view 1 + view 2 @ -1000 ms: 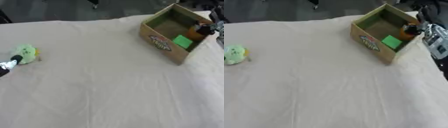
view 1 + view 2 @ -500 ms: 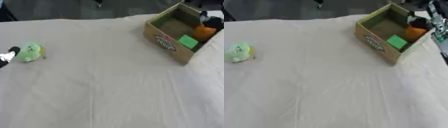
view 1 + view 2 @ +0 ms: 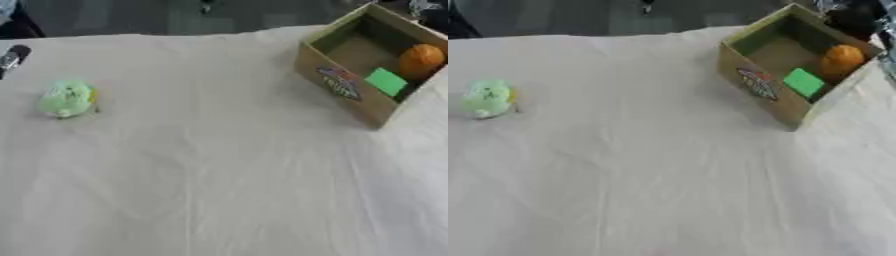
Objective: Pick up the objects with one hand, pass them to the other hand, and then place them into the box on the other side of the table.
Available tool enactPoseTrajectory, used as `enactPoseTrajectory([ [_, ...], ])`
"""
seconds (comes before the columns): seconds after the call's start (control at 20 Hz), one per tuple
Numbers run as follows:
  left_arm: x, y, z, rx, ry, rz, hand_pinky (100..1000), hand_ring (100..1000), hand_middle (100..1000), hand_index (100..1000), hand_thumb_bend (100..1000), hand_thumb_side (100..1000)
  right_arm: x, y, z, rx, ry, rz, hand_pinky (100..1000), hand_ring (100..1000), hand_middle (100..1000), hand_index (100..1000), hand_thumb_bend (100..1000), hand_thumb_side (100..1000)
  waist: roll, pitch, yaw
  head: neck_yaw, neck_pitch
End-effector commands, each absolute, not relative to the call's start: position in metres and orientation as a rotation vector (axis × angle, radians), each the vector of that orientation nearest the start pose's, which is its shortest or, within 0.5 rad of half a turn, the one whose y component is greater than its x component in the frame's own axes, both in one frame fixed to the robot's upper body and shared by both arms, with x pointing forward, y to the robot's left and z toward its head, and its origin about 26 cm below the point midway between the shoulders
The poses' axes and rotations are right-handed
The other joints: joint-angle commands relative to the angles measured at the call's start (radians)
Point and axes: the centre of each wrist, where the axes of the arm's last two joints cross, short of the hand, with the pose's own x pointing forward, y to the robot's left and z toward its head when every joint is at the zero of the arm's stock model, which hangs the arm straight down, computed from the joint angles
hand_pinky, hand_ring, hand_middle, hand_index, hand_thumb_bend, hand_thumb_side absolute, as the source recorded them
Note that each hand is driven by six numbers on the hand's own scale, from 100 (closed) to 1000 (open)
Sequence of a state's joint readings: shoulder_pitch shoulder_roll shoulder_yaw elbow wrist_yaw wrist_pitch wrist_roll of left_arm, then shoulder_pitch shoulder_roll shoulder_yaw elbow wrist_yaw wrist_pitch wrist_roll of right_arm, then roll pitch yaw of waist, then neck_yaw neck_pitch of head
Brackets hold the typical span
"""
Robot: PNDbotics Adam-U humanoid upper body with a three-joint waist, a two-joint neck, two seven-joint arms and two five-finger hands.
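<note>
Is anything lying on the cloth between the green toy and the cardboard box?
Nothing: only bare white cloth lies between the green toy and the cardboard box, in both eye views.

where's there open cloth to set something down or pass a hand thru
The widest bare stretch is the white cloth between the green toy on the left and the cardboard box on the right, down to the near edge. It is crowded only inside the box, around the orange ball and green block.
</note>
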State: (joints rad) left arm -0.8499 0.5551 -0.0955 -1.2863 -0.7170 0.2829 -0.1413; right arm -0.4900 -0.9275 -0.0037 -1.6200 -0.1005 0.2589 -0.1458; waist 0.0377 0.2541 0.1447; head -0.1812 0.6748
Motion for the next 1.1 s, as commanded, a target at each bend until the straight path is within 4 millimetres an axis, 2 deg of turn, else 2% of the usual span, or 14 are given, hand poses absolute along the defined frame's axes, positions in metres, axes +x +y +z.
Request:
enactPoseTrajectory([
  [0.05, 0.446, 0.311, 0.277, 1.101, -1.467, -0.903, 638, 658, 672, 805, 756, 405, 0.333, -0.377, 0.295, -0.816, -1.888, 0.428, 1000, 984, 839, 988, 100, 531, 0.000, -0.029, -0.002, 0.011, 0.000],
  [0.25, 0.466, 0.316, 0.277, 1.096, -1.315, -0.933, 648, 676, 679, 805, 810, 359, 0.330, -0.366, 0.290, -0.774, -1.891, 0.445, 1000, 982, 837, 987, 100, 533, 0.000, -0.030, -0.009, 0.032, -0.004],
  [0.4, 0.479, 0.320, 0.269, 1.048, -1.207, -0.953, 650, 681, 678, 801, 785, 330, 0.329, -0.363, 0.287, -0.771, -1.887, 0.450, 1000, 981, 836, 985, 100, 531, -0.001, -0.030, -0.014, 0.044, -0.007],
  [0.5, 0.485, 0.321, 0.262, 0.984, -1.157, -0.967, 657, 690, 681, 801, 756, 282, 0.329, -0.362, 0.286, -0.772, -1.882, 0.457, 1000, 981, 835, 984, 100, 531, -0.002, -0.029, -0.017, 0.049, -0.008],
  [0.6, 0.489, 0.322, 0.256, 0.900, -1.120, -0.996, 667, 699, 685, 804, 733, 272, 0.330, -0.361, 0.284, -0.773, -1.876, 0.463, 1000, 979, 834, 983, 100, 530, -0.002, -0.028, -0.020, 0.054, -0.009],
  [0.7, 0.491, 0.323, 0.255, 0.794, -1.111, -1.027, 665, 693, 678, 801, 715, 303, 0.331, -0.360, 0.283, -0.776, -1.870, 0.472, 1000, 978, 833, 981, 100, 527, -0.002, -0.027, -0.021, 0.056, -0.010],
  [0.85, 0.492, 0.325, 0.257, 0.684, -1.133, -1.035, 668, 694, 679, 807, 752, 434, 0.332, -0.360, 0.281, -0.781, -1.859, 0.482, 1000, 977, 833, 980, 100, 526, -0.001, -0.026, -0.022, 0.057, -0.009],
  [0.9, 0.493, 0.325, 0.257, 0.660, -1.135, -1.035, 669, 695, 680, 808, 761, 448, 0.333, -0.360, 0.280, -0.781, -1.855, 0.484, 1000, 977, 833, 980, 100, 526, 0.000, -0.026, -0.022, 0.057, -0.008],
  [1.05, 0.494, 0.326, 0.259, 0.649, -1.110, -1.043, 682, 713, 688, 806, 806, 427, 0.336, -0.359, 0.279, -0.785, -1.844, 0.493, 1000, 977, 832, 979, 100, 529, 0.002, -0.026, -0.023, 0.060, -0.008],
  [1.1, 0.495, 0.325, 0.259, 0.660, -1.095, -1.048, 693, 726, 691, 800, 812, 383, 0.337, -0.359, 0.278, -0.787, -1.841, 0.495, 1000, 976, 832, 978, 100, 530, 0.002, -0.026, -0.024, 0.062, -0.007],
])
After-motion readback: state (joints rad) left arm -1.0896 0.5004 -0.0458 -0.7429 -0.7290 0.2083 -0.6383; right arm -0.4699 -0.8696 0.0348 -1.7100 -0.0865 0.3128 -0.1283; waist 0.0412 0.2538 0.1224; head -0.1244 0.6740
